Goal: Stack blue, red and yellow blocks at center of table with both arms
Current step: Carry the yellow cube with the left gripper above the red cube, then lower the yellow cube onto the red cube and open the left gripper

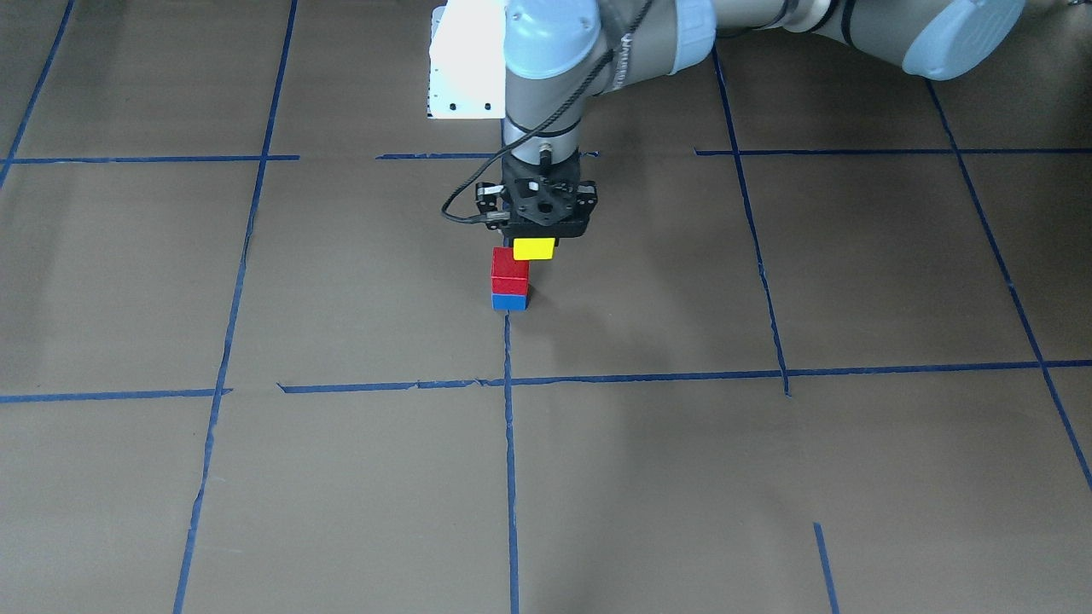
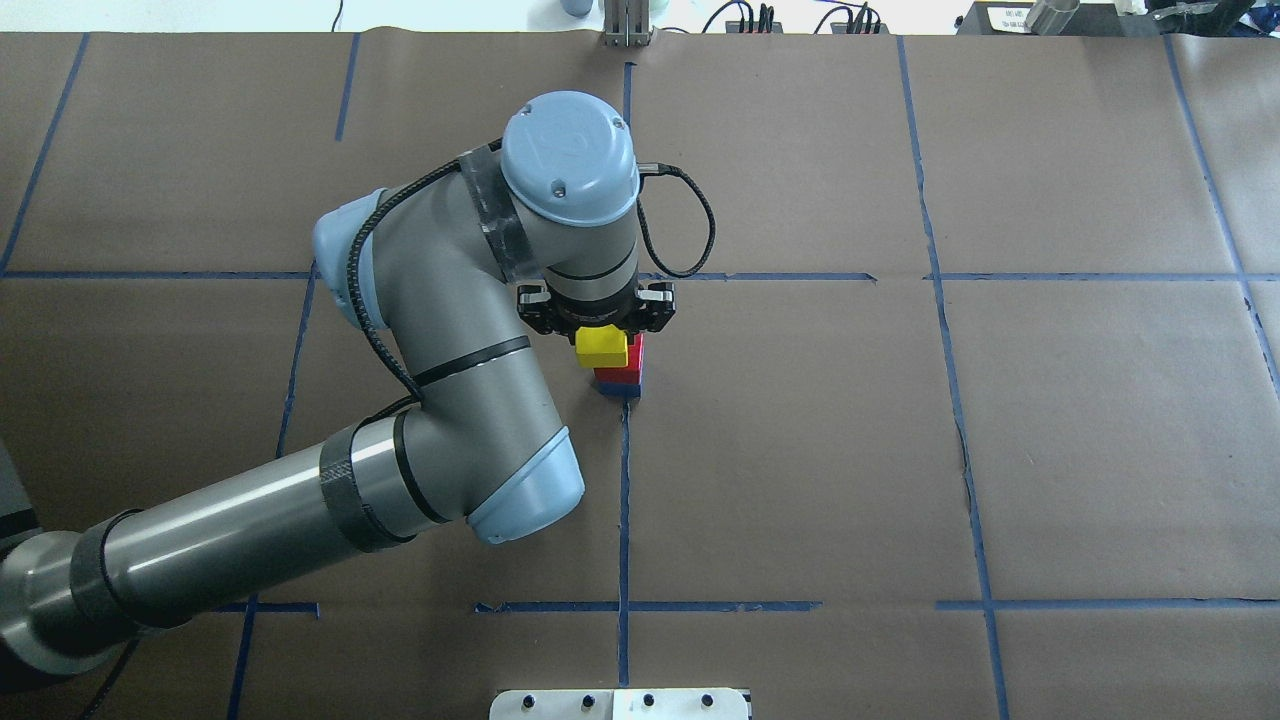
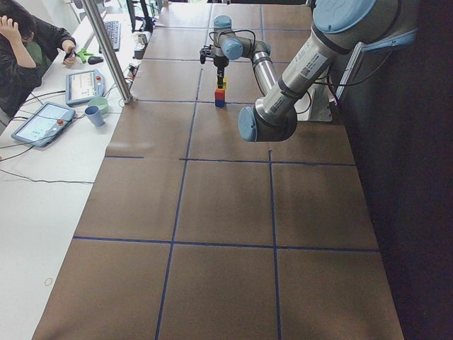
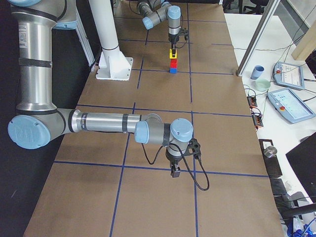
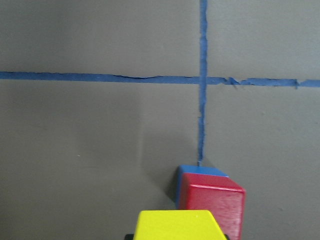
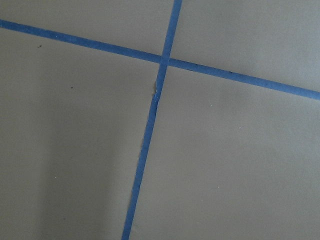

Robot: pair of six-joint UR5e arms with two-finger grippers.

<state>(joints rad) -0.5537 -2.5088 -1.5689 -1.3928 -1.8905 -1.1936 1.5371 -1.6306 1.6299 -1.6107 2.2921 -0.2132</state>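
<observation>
The big table covered in brown paper has long blue tape lines across it. The right gripper hangs near the table's right end; its fingers are too small to tell. A blue cup stands past the far edge. Midway between the edges, the left gripper pinches the small yellow block just over the small red block, off to 1 side. Under that sits the small blue block, mostly hidden.

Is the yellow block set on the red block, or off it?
Off, it seems: the left gripper holds the yellow block, shifted sideways from the red block on the blue block. Contact: cannot tell.
</observation>
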